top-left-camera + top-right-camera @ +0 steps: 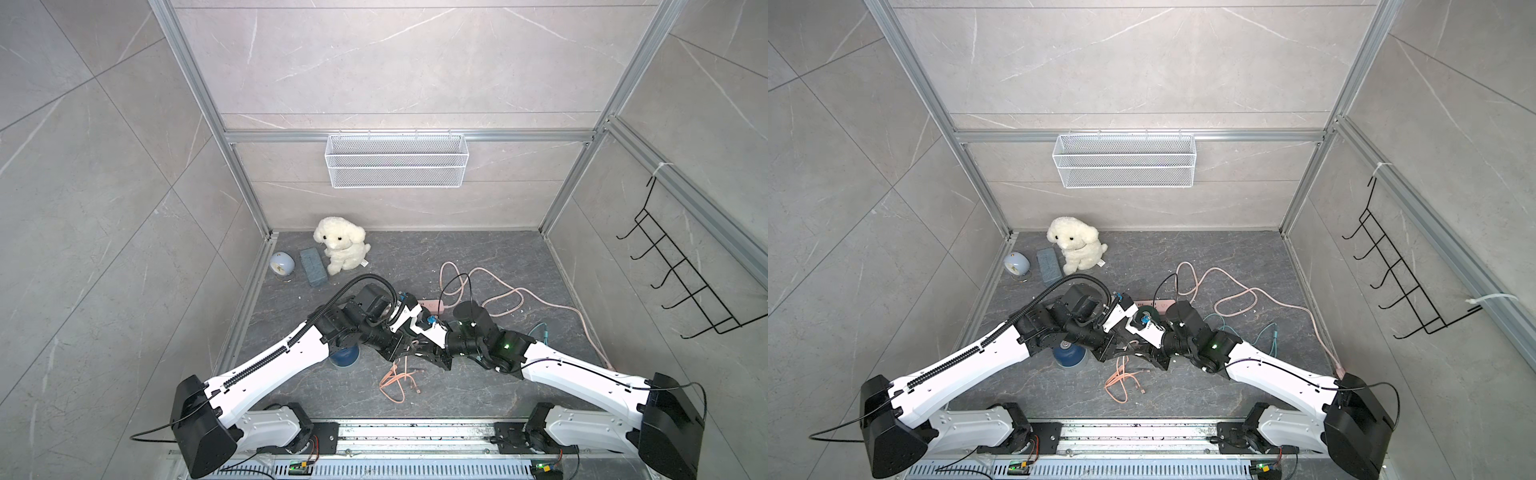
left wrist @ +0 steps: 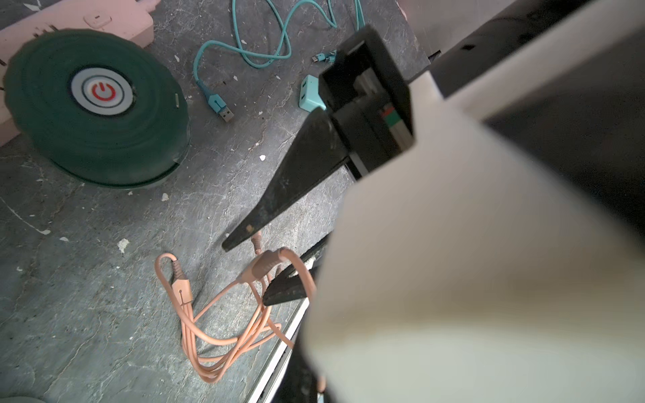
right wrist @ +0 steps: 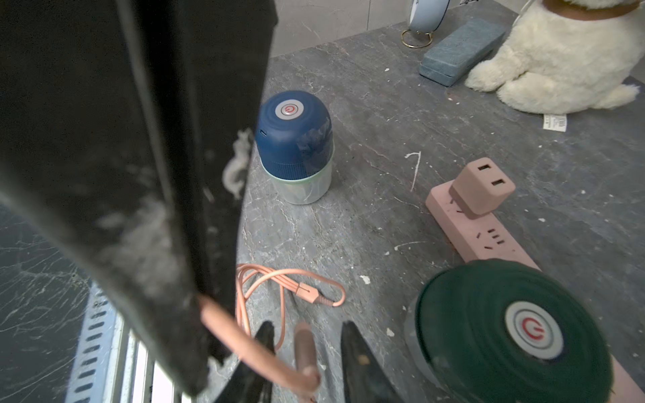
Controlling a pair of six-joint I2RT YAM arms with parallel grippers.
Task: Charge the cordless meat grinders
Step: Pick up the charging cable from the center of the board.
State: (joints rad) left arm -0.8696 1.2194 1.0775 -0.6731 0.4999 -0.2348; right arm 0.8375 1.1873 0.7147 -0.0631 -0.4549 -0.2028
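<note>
In both top views the left arm (image 1: 270,365) and the right arm (image 1: 573,370) are seen stretched toward each other over the dark marbled surface (image 1: 478,395), and their ends meet near its middle. The navy grinder (image 1: 1070,356) is found upright under the left arm, half covered by it. A slice of the green grinder (image 1: 1148,313) is shown in a top view between the two wrists, just beside the pink power strip (image 1: 1163,302). A salmon cable (image 1: 397,380) is coiled on the near side of the wrists. A teal cable (image 1: 540,332) is laid beside the right arm, and a plush dog (image 1: 340,249) is seated at the back.

In the left wrist view the green grinder (image 2: 94,108) is seen from above. A red power symbol (image 2: 103,92) is printed on its round silver hub, and it is the only marking that can be read there. The right gripper (image 2: 247,274) is shown with its fingers narrowly parted and the salmon cable's connector (image 2: 265,265) between them. A teal plug cube (image 2: 309,94) is seen lying near the gripper's body.

In the right wrist view the left gripper (image 3: 202,335) is seen clamped on the salmon cable, which leaves its tip and runs toward the connector. A gap is left between the connector and each of the right gripper's fingers (image 3: 267,349), so nothing is gripped there. The navy grinder (image 3: 293,139) is stood on a pale clear cup, and the same red power symbol is printed on its hub. A pink plug cube (image 3: 483,188) with two slots is plugged into the strip. The dog's white tag (image 3: 555,122) carries print too small to be read.
</note>
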